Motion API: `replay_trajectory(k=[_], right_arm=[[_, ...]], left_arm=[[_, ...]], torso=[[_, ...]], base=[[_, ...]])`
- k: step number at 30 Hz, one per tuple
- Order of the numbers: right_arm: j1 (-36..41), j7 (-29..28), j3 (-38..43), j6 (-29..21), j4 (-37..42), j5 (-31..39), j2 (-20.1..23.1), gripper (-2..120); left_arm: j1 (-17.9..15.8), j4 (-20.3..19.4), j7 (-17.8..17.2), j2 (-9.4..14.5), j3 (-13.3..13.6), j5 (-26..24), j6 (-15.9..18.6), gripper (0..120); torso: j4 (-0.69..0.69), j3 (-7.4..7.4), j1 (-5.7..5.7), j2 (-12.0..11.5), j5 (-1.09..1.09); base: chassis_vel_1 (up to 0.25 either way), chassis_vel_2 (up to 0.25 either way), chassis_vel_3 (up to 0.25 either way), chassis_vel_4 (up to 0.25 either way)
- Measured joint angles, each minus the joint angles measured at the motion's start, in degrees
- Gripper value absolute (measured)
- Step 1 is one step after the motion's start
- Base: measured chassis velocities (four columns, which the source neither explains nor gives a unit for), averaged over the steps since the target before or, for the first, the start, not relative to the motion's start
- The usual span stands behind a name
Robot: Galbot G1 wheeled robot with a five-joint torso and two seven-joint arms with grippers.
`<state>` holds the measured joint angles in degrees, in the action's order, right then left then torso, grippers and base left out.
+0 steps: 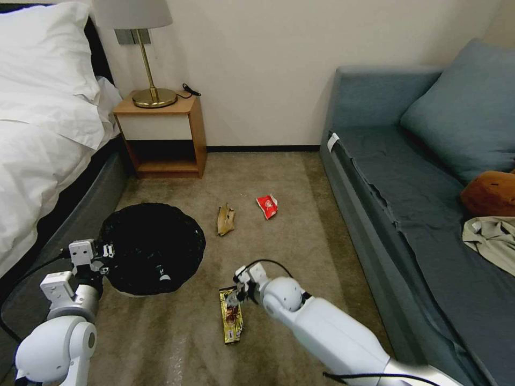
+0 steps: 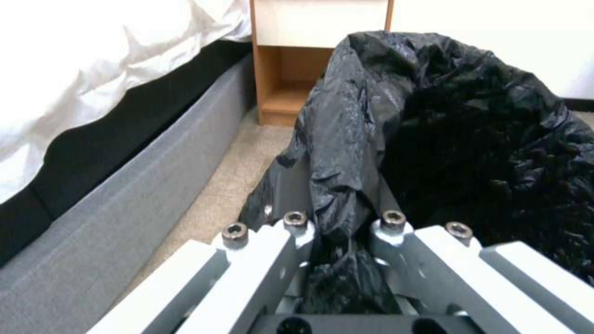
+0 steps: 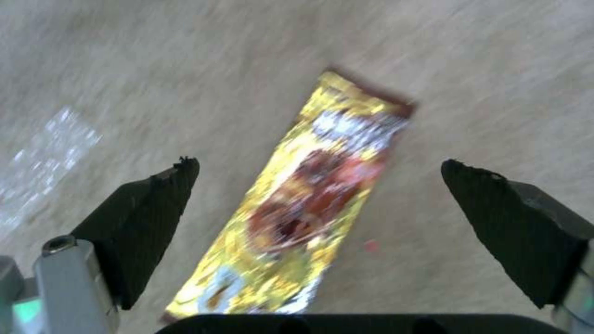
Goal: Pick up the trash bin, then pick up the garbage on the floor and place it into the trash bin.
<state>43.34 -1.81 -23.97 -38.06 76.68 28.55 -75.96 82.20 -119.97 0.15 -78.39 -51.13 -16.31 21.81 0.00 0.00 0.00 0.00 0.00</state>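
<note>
Two grippers at work. Left gripper (image 1: 106,258) sits low near the bed (image 1: 37,123), at the left rim of the trash bin (image 1: 153,247); in the left wrist view its fingers (image 2: 396,218) are closed on a bunched fold of the black bag liner (image 2: 346,153) at the bin's rim. Bin is round, white wall visible under the wrinkly black liner, on the carpet (image 1: 300,225) between bed and the litter. A clear bottle with white cap (image 1: 162,273) lies inside the bin near its near edge.

Right gripper (image 1: 236,292) is down low over the far end of the yellow-brown snack wrapper (image 1: 231,316), which lies flat on the carpet just right of the bin. Right wrist view: both black fingertips (image 3: 155,204) are spread wide, one on each side of the wrapper (image 3: 303,218), holding nothing; can't tell whether the tips touch the carpet.

Tan paper scrap (image 1: 225,220) lies on the carpet beyond the wrapper, near the bin's right side but apart from it. Red-and-white packet (image 1: 267,206) lies further right of the scrap, well apart from both grippers.

Wooden nightstand (image 1: 163,134) with a brass lamp (image 1: 150,80) stands against the wall beyond the bin. Blue-grey sofa (image 1: 407,182) runs along the right, with a cushion (image 1: 466,107) and a brown item plus beige cloth at its right end.
</note>
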Motion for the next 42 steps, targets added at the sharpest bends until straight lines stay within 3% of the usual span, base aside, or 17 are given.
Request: replay_trajectory(k=[23,42], right_arm=[[2.1,0.8,-3.3,2.0,-8.1,-2.4,-2.2,100],[3.7,0.7,-3.6,3.2,-9.1,-3.5,-2.7,100]], left_arm=[[0.9,0.2,0.2,0.2,0.2,-1.4,-1.2,5],[2.2,-0.2,0.5,0.0,-0.1,-1.7,-2.2,5]], torso=[[0.00,0.00,0.00,0.0,-0.01],[0.00,0.00,0.00,0.0,0.00]], base=[[0.000,0.000,0.000,0.000],[0.000,0.000,0.000,0.000]])
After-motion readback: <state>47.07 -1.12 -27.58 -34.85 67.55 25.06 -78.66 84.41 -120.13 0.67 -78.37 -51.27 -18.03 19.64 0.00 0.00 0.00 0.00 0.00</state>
